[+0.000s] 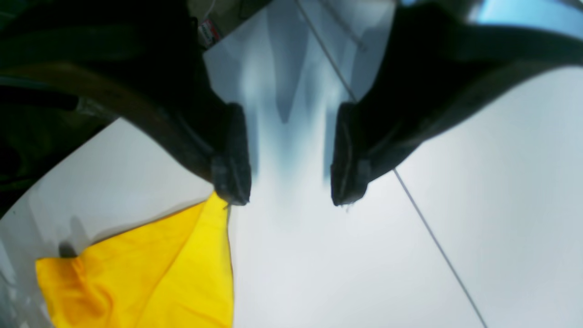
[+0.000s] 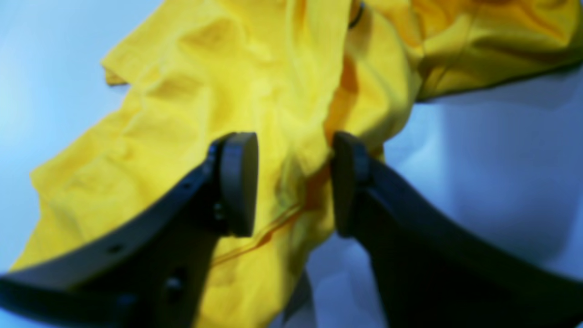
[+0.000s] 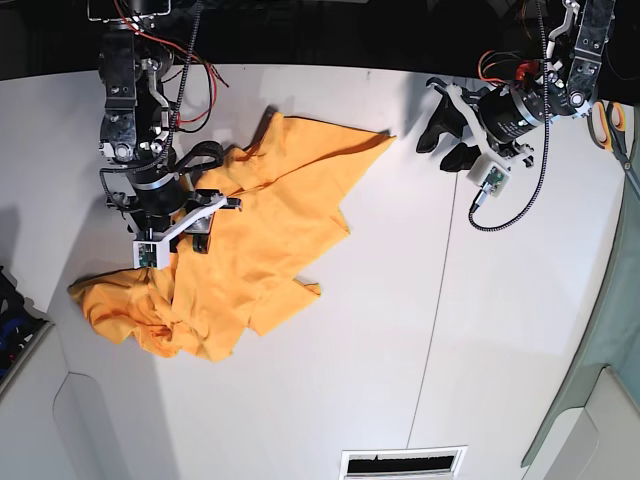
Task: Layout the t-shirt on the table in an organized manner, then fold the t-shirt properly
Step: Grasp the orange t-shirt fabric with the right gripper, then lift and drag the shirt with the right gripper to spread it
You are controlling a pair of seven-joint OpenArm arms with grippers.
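The t-shirt [image 3: 255, 235] is lying crumpled on the left side of the table [image 3: 400, 340] in the base view. Right gripper [image 2: 291, 184] sits over it, jaws apart with no fabric between them yet. Left gripper [image 1: 290, 157] is spread open over bare table, just beside a shirt corner

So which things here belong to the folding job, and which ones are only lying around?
Belong to the job:
- t-shirt, crumpled
- table
- right gripper, fingers open above the shirt
- left gripper, open over bare table

Only lying about:
- scissors at the table edge
- vent slot
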